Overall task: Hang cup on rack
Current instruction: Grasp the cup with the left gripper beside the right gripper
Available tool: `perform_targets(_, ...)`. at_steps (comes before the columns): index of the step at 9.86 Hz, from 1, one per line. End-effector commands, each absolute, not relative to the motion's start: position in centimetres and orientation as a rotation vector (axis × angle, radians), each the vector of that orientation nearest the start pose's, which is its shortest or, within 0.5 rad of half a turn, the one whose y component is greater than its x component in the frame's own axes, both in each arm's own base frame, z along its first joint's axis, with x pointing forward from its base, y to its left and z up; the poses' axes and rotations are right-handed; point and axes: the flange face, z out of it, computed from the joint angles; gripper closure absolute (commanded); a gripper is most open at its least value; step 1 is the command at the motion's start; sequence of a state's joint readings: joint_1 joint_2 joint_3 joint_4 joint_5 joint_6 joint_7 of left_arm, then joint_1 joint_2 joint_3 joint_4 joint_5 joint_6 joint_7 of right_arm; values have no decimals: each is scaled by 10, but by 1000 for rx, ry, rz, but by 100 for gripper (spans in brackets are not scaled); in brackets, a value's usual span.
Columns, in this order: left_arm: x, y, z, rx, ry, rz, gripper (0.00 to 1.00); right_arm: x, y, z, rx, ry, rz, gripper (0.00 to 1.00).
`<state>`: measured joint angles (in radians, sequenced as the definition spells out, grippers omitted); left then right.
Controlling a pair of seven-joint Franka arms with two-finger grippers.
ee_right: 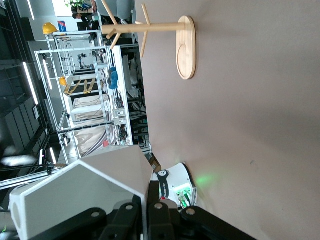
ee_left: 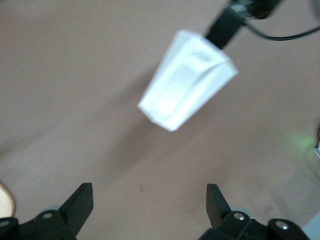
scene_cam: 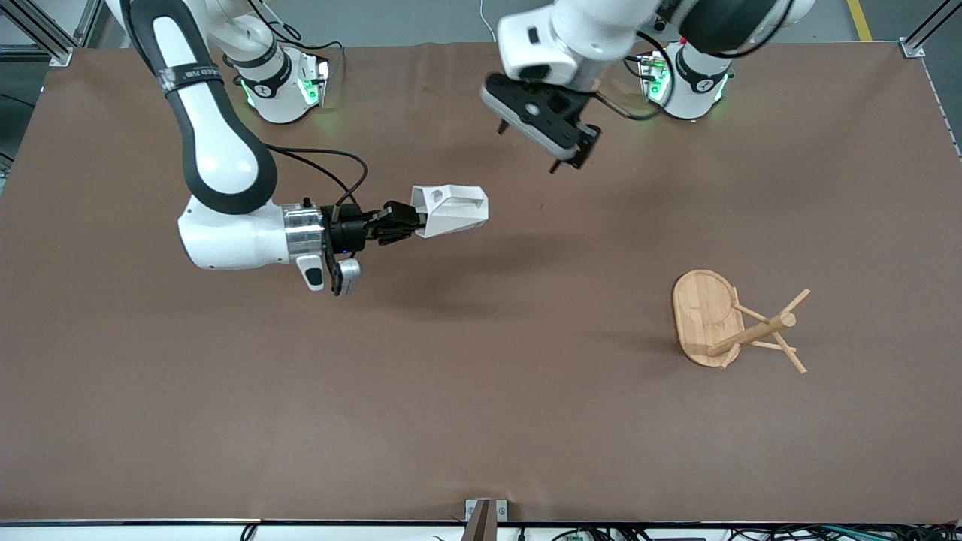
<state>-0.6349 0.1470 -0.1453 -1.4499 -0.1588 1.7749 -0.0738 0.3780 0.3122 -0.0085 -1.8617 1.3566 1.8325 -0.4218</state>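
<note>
Nearest the front cam: rack standing on the desk toward the left arm's end, oval base down, post up, thin pegs branching out. Nothing hangs on it yet. No arm is near it.

Farther from the cam, over mid-desk: right pincer clamped tight on the cup, which is lifted well off the desk, w/ a shadow below. The arm lies about level, so the cup sticks out sideways from the pincer toward the rack end. Grip looks to be at one end of the cup; can't tell whether on rim or handle. Right wrist view shows cup close against the pincer, rack well apart. Probably held level like this so the handle hole can be offered to a peg, or to the other arm.

Above the cup: left pincer, spread wide, empty. Left wrist view looks down past its fingertips at the cup between them. Judgement: it's lined up for a handover or regrip, not waiting idle. Task looks early-to-mid: cup up, hang not begun.
</note>
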Motion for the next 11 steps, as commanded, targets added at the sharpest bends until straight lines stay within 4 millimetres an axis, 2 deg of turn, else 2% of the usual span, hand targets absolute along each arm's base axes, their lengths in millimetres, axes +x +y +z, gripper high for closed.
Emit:
perform_targets(1, 426, -459, 606, -3084, 1330, -142, 0, 547, 296, 385, -1861, -80, 275, 99)
perform_targets(5, 442, -487, 570, -2906, 1660, -256, 0, 534, 296, 377, -1858, -67, 309, 99)
perform_targets(7, 454, -499, 553, -2797, 1830, -294, 0, 529, 300, 386, -1858, -45, 333, 99)
perform_targets(10, 467, -507, 528, -2737, 1913, -282, 0, 521, 300, 398, -1844, -45, 364, 99)
perform_targets(11, 469, -507, 526, -2735, 1915, -281, 0, 520, 299, 401, -1844, -49, 360, 99)
